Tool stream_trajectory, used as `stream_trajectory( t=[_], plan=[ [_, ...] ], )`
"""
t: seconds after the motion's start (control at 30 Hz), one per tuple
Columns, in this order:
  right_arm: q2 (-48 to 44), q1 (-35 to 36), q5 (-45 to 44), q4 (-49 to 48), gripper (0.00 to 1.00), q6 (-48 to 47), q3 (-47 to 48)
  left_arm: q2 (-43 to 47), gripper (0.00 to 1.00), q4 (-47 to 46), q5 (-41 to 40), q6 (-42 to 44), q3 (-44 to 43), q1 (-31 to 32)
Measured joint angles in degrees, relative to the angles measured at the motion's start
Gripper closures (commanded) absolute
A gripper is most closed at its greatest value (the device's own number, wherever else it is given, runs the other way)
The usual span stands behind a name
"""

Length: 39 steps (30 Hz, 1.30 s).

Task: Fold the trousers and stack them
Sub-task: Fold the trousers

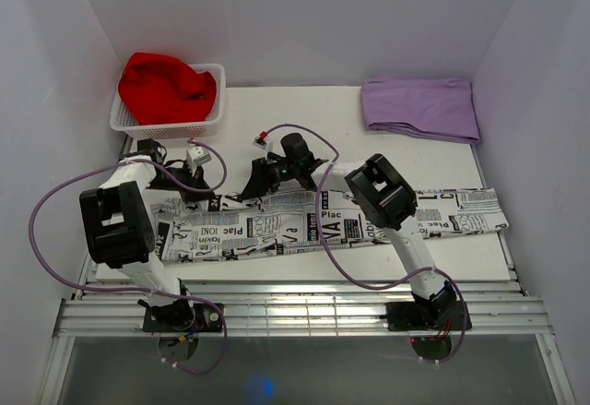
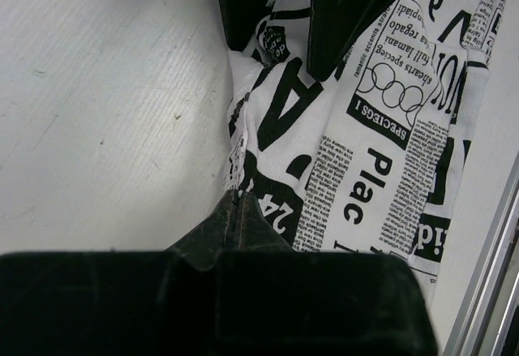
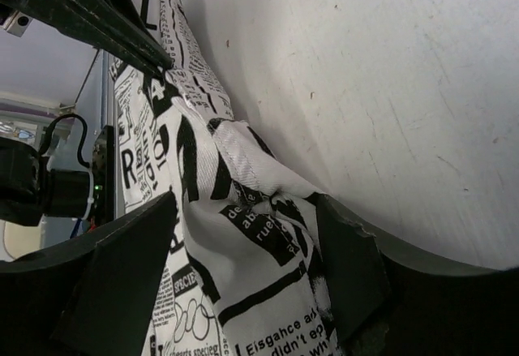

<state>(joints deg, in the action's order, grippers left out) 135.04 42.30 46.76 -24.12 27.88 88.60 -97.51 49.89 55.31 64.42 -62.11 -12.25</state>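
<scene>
Trousers, white with black newsprint lettering, lie stretched flat across the tabletop, running left to right along its near half. One end is under the left arm and the other reaches close to the right-hand edge. Both arms are bent in over the left part of the cloth, their claws close together at its far edge. Left claw: jaws closed tight, tips pinched on the edge of the trousers where the fabric bunches into a small ridge against the bare tabletop. In the left wrist view the printed cloth spreads away to the right of the tips, with big letters and a block of rings showing. The dark fingers of the other arm hang at the top of that view. Right claw: jaws spread wide, one finger on each side of a raised fold of the trousers, and neither pad is seen pressing on the cloth. The fold humps up between them and runs away toward the left claw. At the far left corner a white basket holds a red cloth. At the far right a folded lilac cloth lies flat, well apart from the trousers. Purple cables loop from each arm over the tabletop.
</scene>
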Motion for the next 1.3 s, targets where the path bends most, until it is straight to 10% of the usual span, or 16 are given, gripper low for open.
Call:
stream_trajectory(
  t=[0.7, 1.3],
  plan=[
    [6.01, 1.01, 5.46, -16.28, 0.51, 21.24, 3.34, 0.28, 1.0, -3.67, -0.85, -2.05, 1.46, 0.0],
    [1.55, -3.89, -2.12, -7.37, 0.55, 5.25, 8.5, -0.09, 1.0, -10.47, -6.73, -11.34, 0.13, -0.48]
  ],
)
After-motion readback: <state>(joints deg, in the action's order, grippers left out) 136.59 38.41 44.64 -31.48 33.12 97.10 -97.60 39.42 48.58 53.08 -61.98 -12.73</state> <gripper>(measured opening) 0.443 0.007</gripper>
